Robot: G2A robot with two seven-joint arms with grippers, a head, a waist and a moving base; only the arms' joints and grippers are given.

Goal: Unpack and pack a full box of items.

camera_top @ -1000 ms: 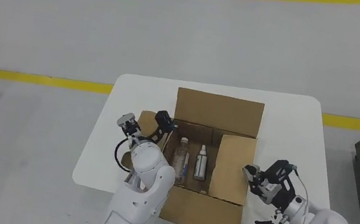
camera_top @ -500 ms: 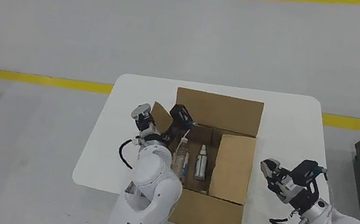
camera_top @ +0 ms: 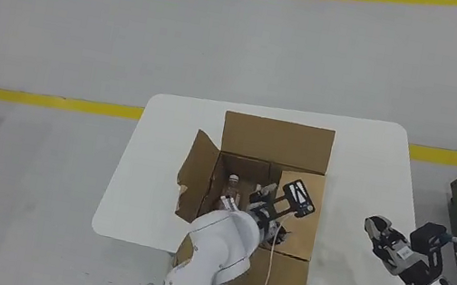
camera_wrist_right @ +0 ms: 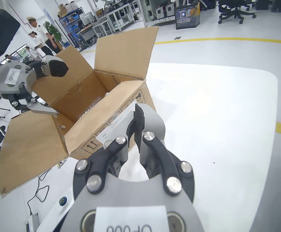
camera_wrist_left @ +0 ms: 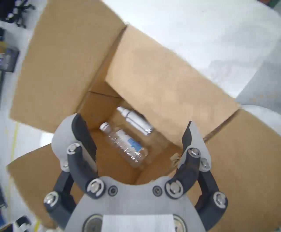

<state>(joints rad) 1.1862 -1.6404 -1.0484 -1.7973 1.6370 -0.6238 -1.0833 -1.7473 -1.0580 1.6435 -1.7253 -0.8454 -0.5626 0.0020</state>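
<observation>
Swung over since a second ago: left gripper [camera_top: 281, 200], from outside the left flap to above the open box [camera_top: 276, 142], close to its right inner flap. Pulled back in the same time: right gripper [camera_top: 402, 238], off that right flap and out over the white table [camera_top: 149, 175] to the right of the box. At this moment, left gripper: hovers over the opening, fingers spread wide, nothing between them, touching nothing. Down on the box floor, lined up with the gap between those fingers in the left wrist view and well below them: clear plastic bottle [camera_wrist_left: 125, 145], lying on its side, cap toward the far wall. Just beside it and roughly parallel: slim silver spray bottle [camera_wrist_left: 136, 122], also lying down, its lower end in plain view just beside the inner flap's edge. Right gripper: pinched closed on nothing, outside the box beside its labelled side wall, well apart from both bottles. Box: in the middle of the table, far flap upright, left flap tilted outward.
</observation>
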